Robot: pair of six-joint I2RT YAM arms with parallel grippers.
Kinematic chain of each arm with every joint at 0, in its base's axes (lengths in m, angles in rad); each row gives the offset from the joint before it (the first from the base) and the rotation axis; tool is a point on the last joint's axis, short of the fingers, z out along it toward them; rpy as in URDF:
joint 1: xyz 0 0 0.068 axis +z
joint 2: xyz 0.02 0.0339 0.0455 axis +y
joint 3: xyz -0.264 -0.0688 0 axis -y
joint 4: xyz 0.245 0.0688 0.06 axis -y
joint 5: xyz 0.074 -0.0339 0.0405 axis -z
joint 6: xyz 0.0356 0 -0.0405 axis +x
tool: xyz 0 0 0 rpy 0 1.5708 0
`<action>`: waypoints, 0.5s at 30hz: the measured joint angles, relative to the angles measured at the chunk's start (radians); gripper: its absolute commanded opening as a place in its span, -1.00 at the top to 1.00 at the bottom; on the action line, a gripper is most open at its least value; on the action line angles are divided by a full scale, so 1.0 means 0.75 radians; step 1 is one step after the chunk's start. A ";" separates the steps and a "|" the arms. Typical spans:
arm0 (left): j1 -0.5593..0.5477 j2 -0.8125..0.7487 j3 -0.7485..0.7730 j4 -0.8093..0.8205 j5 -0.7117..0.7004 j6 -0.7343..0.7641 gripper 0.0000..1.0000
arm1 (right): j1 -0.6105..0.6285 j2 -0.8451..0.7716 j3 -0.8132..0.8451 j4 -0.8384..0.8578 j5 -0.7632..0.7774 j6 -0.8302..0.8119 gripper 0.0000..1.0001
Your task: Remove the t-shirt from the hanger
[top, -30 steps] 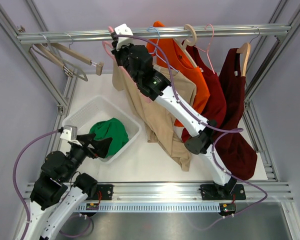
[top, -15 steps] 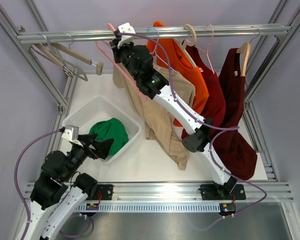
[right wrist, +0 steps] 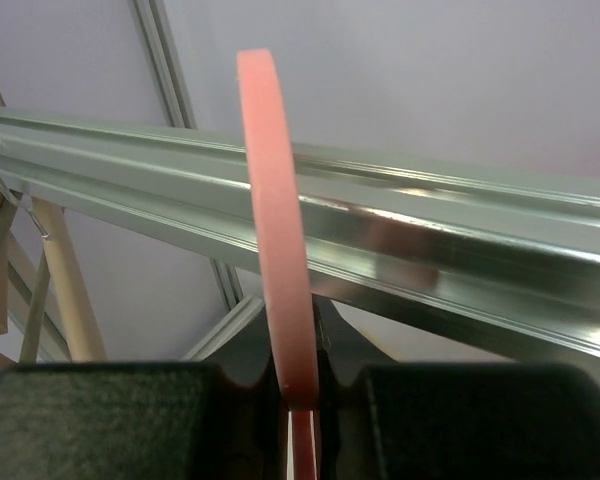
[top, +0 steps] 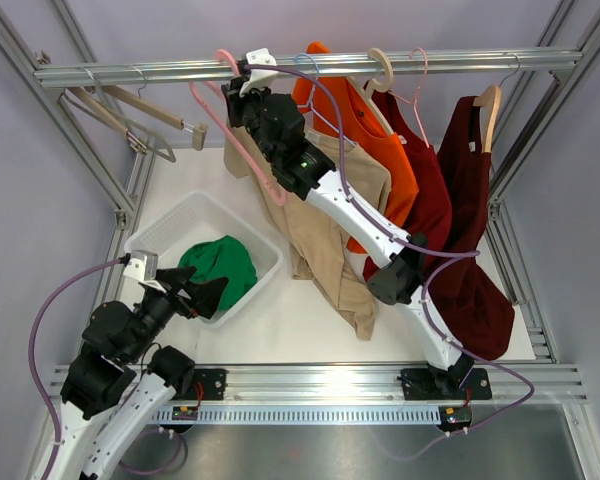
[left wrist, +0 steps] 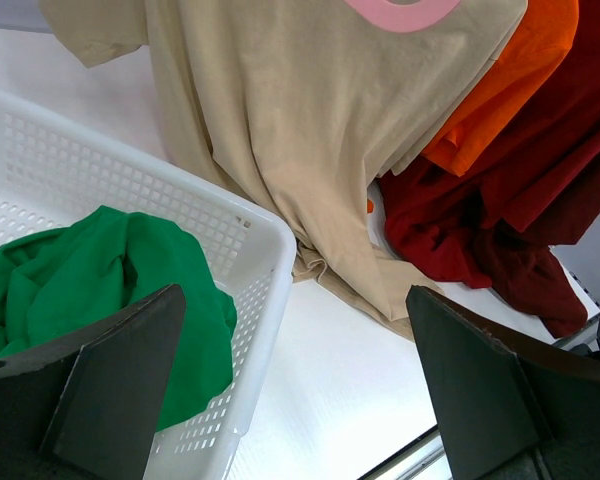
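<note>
A beige t-shirt droops from under the rail down to the table; it also shows in the left wrist view. My right gripper is up at the rail, shut on the pink hanger. In the right wrist view the fingers pinch the hanger's thin pink band just in front of the rail. One pink hanger arm sticks out bare to the left of the shirt. My left gripper is open and empty over the basket's near corner.
A white basket holds a green shirt at the left. An orange shirt and two dark red shirts hang to the right. Empty wooden hangers hang at the far left of the rail.
My right gripper has moved the pink hanger slightly right along the rail. More of the hanger's left arm now shows bare outside the beige t-shirt. The left arm has not moved.
</note>
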State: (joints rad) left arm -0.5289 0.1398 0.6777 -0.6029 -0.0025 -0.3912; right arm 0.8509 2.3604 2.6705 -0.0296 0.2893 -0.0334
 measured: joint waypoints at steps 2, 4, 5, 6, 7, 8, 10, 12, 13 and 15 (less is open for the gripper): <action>0.000 0.000 0.000 0.000 0.001 0.001 -0.98 | 0.001 -0.018 -0.030 0.008 0.020 0.030 1.00; 0.000 0.000 0.000 0.000 0.001 0.001 -0.98 | 0.003 -0.031 -0.045 0.005 0.041 0.059 1.00; 0.000 0.000 0.000 0.000 0.001 0.001 -0.98 | 0.004 -0.035 -0.048 0.003 0.050 0.072 1.00; 0.000 0.000 0.000 0.000 0.001 0.001 -0.98 | 0.006 -0.038 -0.052 0.003 0.061 0.084 1.00; 0.000 0.000 0.000 0.000 0.001 0.001 -0.98 | 0.008 -0.040 -0.053 0.002 0.070 0.094 0.98; 0.000 -0.001 0.000 0.000 0.001 0.000 -0.98 | 0.010 -0.042 -0.053 -0.001 0.077 0.102 0.79; 0.000 -0.001 0.000 0.000 0.000 0.000 -0.98 | 0.014 -0.046 -0.056 -0.005 0.086 0.115 0.59; 0.000 -0.001 0.000 0.000 0.000 0.001 -0.98 | 0.014 -0.060 -0.077 -0.016 0.093 0.127 0.36; 0.000 -0.001 0.000 0.000 0.000 0.000 -0.98 | 0.014 -0.069 -0.093 -0.028 0.097 0.132 0.32; 0.001 -0.001 0.000 0.000 0.000 0.000 -0.98 | 0.013 -0.080 -0.126 -0.042 0.113 0.134 0.29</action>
State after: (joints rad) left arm -0.5285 0.1394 0.6777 -0.6029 -0.0025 -0.3912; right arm 0.8608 2.3001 2.5759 -0.0608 0.3744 0.0673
